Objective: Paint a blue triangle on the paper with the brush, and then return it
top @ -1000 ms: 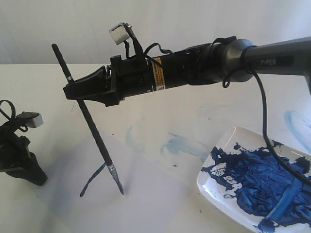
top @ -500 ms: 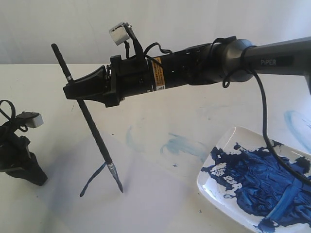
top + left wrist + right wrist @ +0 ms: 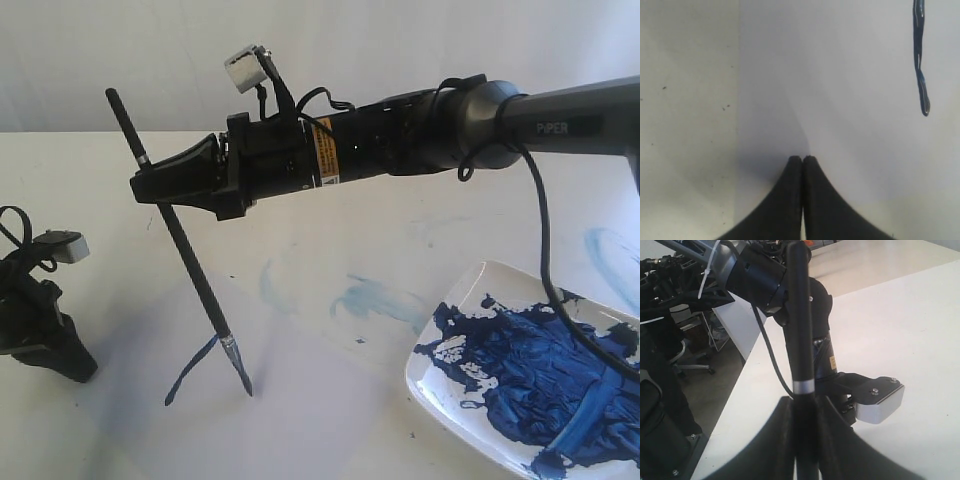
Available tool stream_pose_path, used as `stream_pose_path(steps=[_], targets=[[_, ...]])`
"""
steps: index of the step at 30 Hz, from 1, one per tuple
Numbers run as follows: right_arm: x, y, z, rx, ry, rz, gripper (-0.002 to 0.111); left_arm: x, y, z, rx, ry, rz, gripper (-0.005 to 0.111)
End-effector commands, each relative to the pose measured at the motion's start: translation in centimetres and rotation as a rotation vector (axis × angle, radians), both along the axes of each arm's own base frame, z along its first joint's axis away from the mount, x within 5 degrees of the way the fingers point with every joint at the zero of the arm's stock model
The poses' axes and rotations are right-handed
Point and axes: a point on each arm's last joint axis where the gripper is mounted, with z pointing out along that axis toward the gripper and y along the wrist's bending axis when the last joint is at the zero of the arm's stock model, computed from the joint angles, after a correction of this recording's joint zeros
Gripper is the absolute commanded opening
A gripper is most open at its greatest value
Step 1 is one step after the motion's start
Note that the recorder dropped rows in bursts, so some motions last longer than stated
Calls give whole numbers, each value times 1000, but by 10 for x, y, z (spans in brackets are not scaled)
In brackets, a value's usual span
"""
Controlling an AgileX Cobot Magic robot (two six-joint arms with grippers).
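My right gripper (image 3: pixel 142 187) hangs above the table's left half, shut on the upper handle of the brush (image 3: pixel 190 265). The brush slants down and its blue tip hovers above the paper (image 3: pixel 310 410). Of the blue triangle, one slanted dark-blue stroke (image 3: pixel 190 372) shows, just left of the brush tip. In the right wrist view the black handle (image 3: pixel 801 330) rises from between the jaws of the right gripper (image 3: pixel 805 407). My left gripper (image 3: pixel 80 368) rests low at the paper's left edge. Its jaws are shut and hold nothing in the left wrist view (image 3: pixel 802 159), with the stroke (image 3: pixel 919 65) off to one side.
A white plate (image 3: pixel 452 310) smeared with dark blue paint (image 3: pixel 530 385) sits at the right front. Pale blue smears (image 3: pixel 375 298) mark the table behind the paper, with another smear (image 3: pixel 610 255) at the far right. A cable (image 3: pixel 545 250) hangs from the right arm over the plate.
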Motion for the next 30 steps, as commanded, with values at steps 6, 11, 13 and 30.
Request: stream_pose_path(steps=[6,11,13,30], targets=[[-1,0,2,6,8,11,0,-4,0,-1,-12,24,-2,0],[-1,0,3,9,24,6,0,-4,0,-1,-12,24,-2,0],[-1,0,4,11,49,-1,0,-4,0,-1,-11,23,-1,0],[4,2,-7,-1,148,-24,0,-4,0,-1,-11,23,-1,0]])
